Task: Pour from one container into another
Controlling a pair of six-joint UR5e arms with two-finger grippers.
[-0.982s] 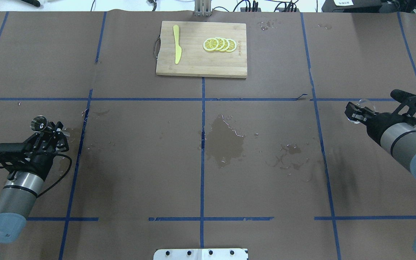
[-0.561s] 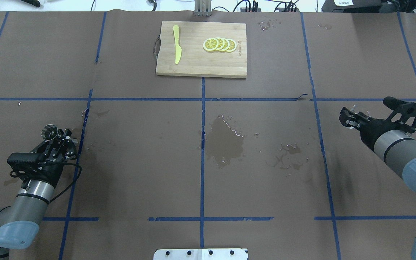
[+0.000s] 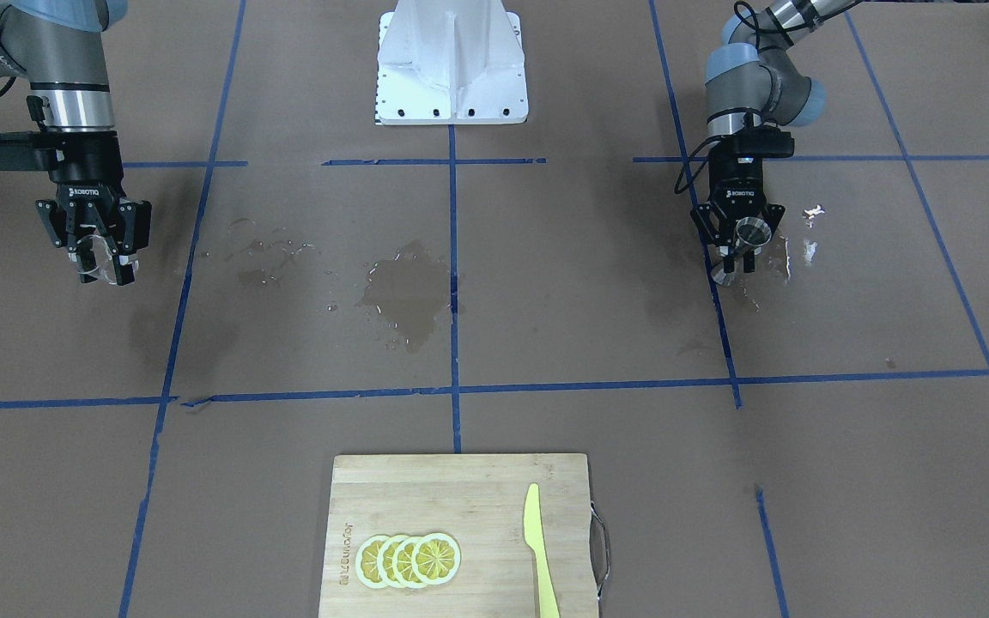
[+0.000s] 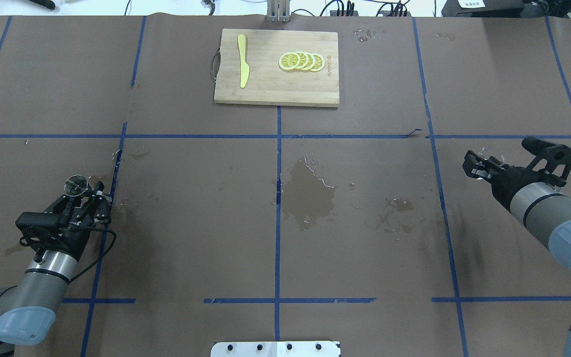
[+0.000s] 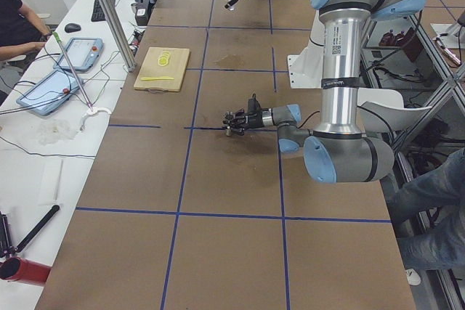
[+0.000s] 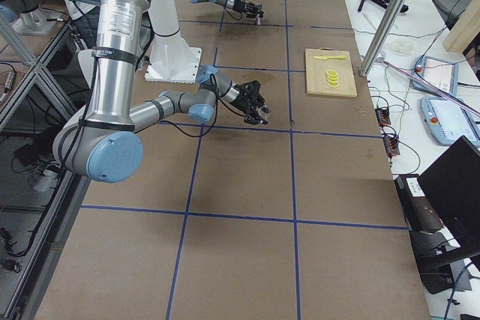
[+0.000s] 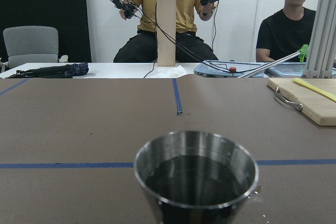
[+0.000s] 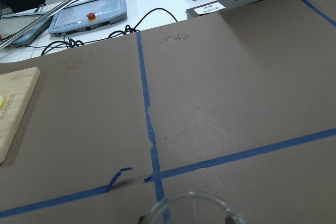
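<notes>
Arms reach forward, apart: left gripper (image 4: 83, 193) clamps jigger (image 7: 196, 177), right gripper (image 4: 476, 165) clamps glass (image 3: 95, 262).

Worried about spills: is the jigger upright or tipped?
Upright. In the left wrist view the jigger shows a level rim, mouth facing up; the left tool grips it.

Silver arms (image 4: 47, 270), pale-blue joints (image 4: 20, 325), black fingers (image 3: 136, 230)

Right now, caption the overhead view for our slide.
Left pincer holds a steel jigger, right pincer a glass cup, far apart.
</notes>
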